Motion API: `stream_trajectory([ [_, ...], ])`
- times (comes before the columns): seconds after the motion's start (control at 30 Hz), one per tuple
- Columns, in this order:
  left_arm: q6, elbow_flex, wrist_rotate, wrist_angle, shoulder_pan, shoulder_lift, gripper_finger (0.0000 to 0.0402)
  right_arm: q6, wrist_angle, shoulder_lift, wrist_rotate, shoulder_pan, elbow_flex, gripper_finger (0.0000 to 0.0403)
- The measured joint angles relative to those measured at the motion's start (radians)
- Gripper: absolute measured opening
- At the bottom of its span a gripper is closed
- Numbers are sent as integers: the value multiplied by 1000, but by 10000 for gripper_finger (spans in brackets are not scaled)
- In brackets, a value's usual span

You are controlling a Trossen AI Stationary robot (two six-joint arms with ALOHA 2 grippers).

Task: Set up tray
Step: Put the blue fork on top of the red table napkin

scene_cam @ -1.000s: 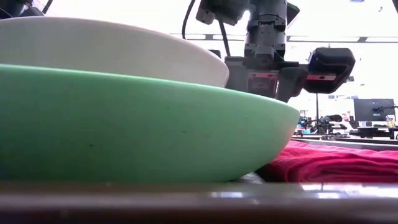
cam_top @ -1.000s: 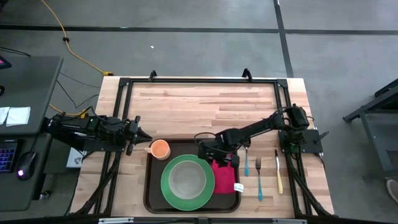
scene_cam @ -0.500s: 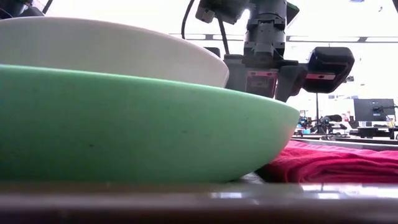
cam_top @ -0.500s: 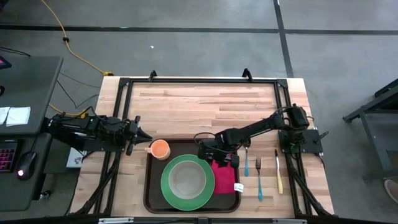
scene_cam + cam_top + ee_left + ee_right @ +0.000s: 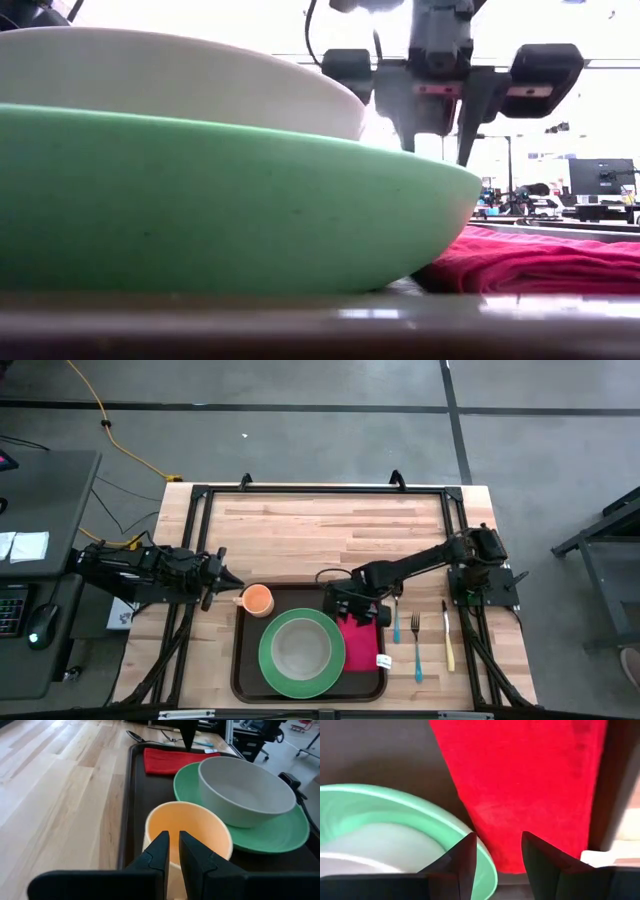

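The dark brown tray (image 5: 248,678) lies on the table's near half. On it stand a green plate (image 5: 302,650) with a grey-white bowl (image 5: 245,790), an orange cup (image 5: 258,599) at the far left corner, and a flat red napkin (image 5: 358,643) by the right rim. My right gripper (image 5: 497,855) hangs open above the napkin's (image 5: 520,785) far part, beside the plate rim (image 5: 445,825), touching nothing. My left gripper (image 5: 173,852) waits slightly open just left of the cup (image 5: 190,827), level with the table.
A teal-handled spoon (image 5: 396,622), a fork (image 5: 415,645) and a yellow-handled knife (image 5: 447,635) lie on the wood right of the tray. A white tag (image 5: 383,660) sticks out at the napkin's near end. Black frame rails run round the table; bare wood lies beyond the tray.
My right gripper has risen from low over the napkin, so its fingers now show clear above the plate rim in the low view. It has also shifted slightly toward the table's right edge. The napkin, plate and cup have stayed put.
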Motion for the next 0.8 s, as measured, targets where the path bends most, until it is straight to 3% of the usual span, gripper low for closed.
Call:
stream_trajectory([
  [0.8, 0, 0, 10, 0, 0, 0, 74, -50, -360, -295, 75, 3, 0, 134],
])
